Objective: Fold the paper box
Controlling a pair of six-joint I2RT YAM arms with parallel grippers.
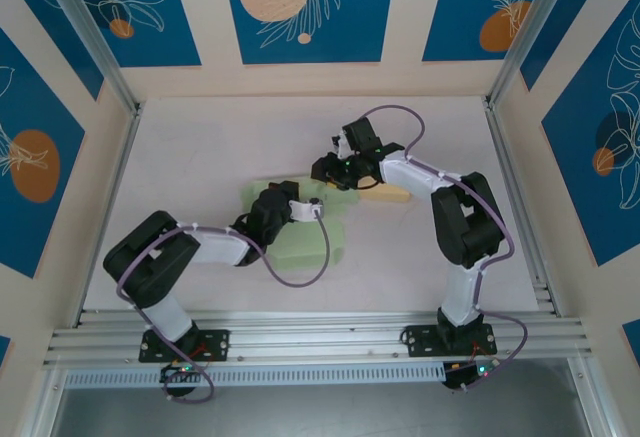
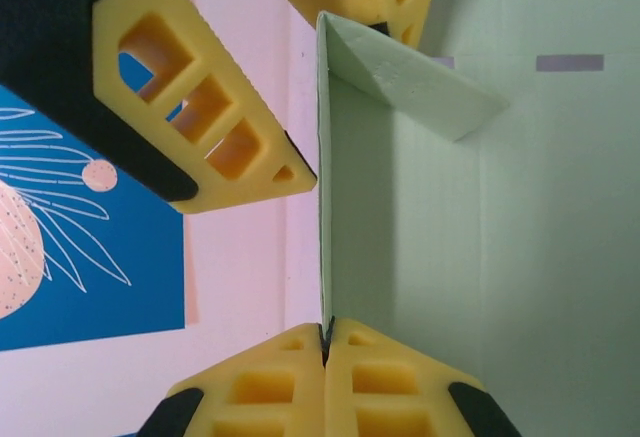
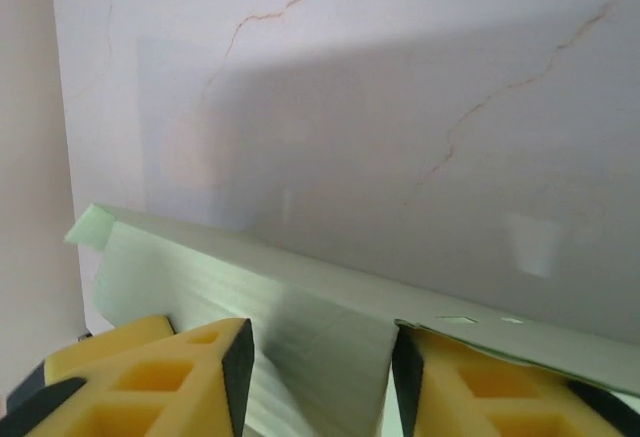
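The pale green paper box (image 1: 303, 245) lies half folded at the table's middle. My left gripper (image 1: 272, 205) is at its left part. In the left wrist view that gripper (image 2: 327, 342) is shut on the thin top edge of an upright box wall (image 2: 400, 257). My right gripper (image 1: 335, 169) is at the box's far side. Its yellow fingers (image 2: 200, 107) straddle the same wall, one outside and one inside against a folded flap (image 2: 420, 87). In the right wrist view the right gripper (image 3: 320, 377) has the green flap (image 3: 330, 352) filling the gap between its pads.
A pale yellow strip (image 1: 392, 194) lies beside the box under the right forearm. Aluminium rails (image 1: 300, 337) run along the near edge, and patterned blue walls (image 1: 305, 7) enclose the white table (image 1: 200, 147) on three sides.
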